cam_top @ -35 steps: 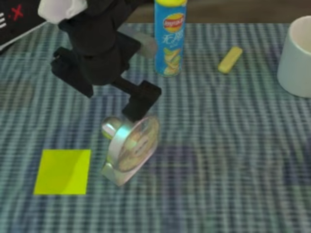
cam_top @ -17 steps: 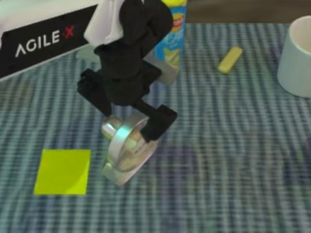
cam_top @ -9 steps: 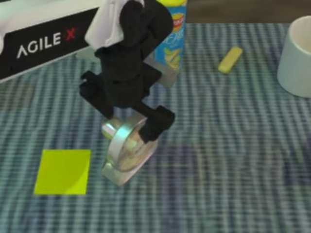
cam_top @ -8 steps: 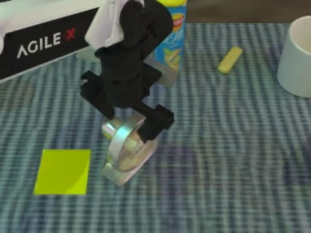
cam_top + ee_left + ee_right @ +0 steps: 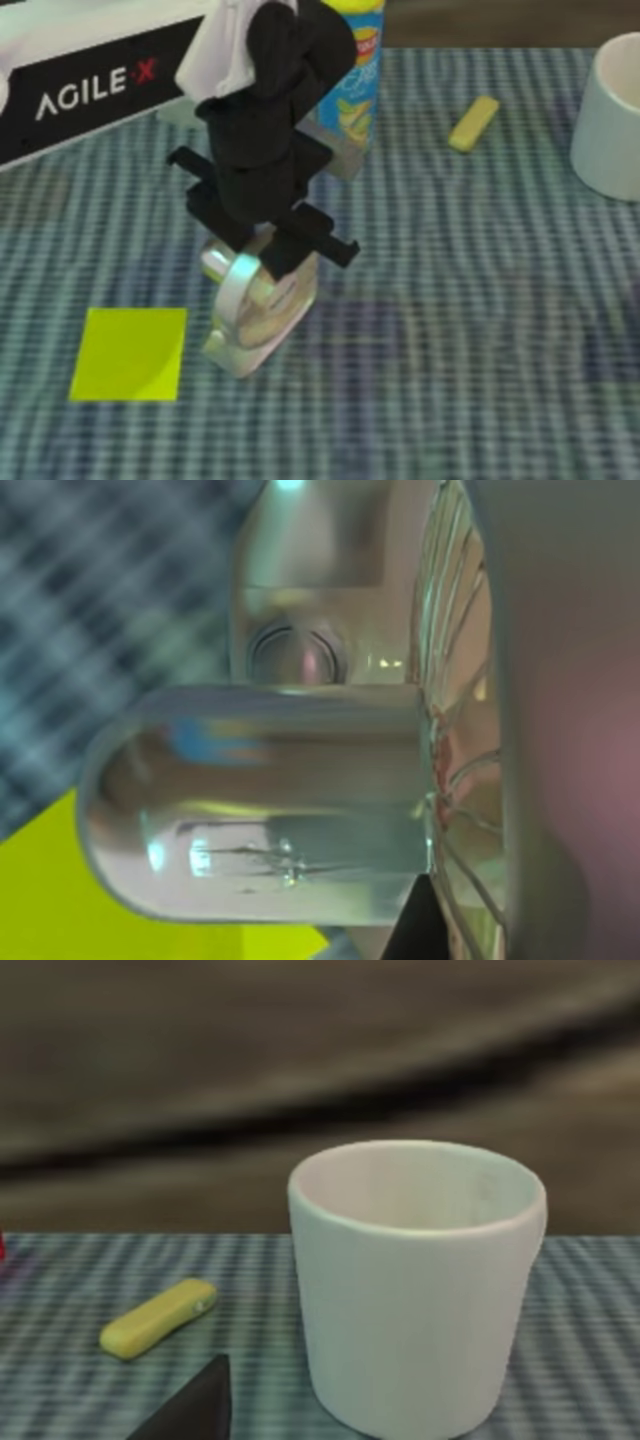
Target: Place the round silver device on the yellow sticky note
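The yellow sticky note (image 5: 130,353) lies flat on the checked cloth of the bench (image 5: 480,350), nearest the front edge and toward the left side, with nothing on it. Just to its right, apart from it, the round silver device (image 5: 252,310) stands on its flat foot, tilted, its pale dial face turned toward the right and its stubby knob (image 5: 217,265) sticking out of the back toward the left. The left pincer (image 5: 270,255) comes down on the device's upper rim from the far side, its black fingers straddling the disc at the top edge and closed against it, one on the dial side and one on the back just above the knob. In the left wrist view the knob (image 5: 260,800) fills the middle, the silver rim (image 5: 560,720) runs alongside, and a corner of the note (image 5: 60,900) shows beyond. Farther back, behind the arm, stands a blue crisp can (image 5: 350,75). A small pale yellow bar (image 5: 473,123) lies toward the far right, and a white cup (image 5: 610,115) sits at the right edge. The right wrist view shows the cup (image 5: 415,1285) and the bar (image 5: 158,1316); whether the right pincer is apart or together I cannot tell.
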{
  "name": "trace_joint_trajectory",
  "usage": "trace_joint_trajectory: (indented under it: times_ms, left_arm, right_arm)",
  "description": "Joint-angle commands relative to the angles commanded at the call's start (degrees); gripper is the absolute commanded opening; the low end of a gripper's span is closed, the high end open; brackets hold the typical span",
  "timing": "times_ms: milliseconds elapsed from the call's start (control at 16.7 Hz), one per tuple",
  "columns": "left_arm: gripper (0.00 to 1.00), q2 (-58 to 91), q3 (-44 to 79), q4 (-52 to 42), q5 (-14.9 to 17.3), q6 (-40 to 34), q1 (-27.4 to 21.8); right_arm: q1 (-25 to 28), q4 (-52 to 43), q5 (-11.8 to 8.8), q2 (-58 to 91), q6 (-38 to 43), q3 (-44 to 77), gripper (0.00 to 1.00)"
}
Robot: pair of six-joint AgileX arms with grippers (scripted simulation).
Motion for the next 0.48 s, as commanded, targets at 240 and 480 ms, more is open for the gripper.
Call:
trace_joint_trajectory:
  times_ms: [240, 480]
  left_arm:
    - [0.0, 0.0, 0.0, 0.0, 0.0, 0.0, 0.0]
    - [0.0, 0.0, 0.0, 0.0, 0.0, 0.0, 0.0]
  right_arm:
    - [0.0, 0.0, 0.0, 0.0, 0.0, 0.0, 1.0]
    - [0.0, 0.0, 0.0, 0.0, 0.0, 0.0, 1.0]
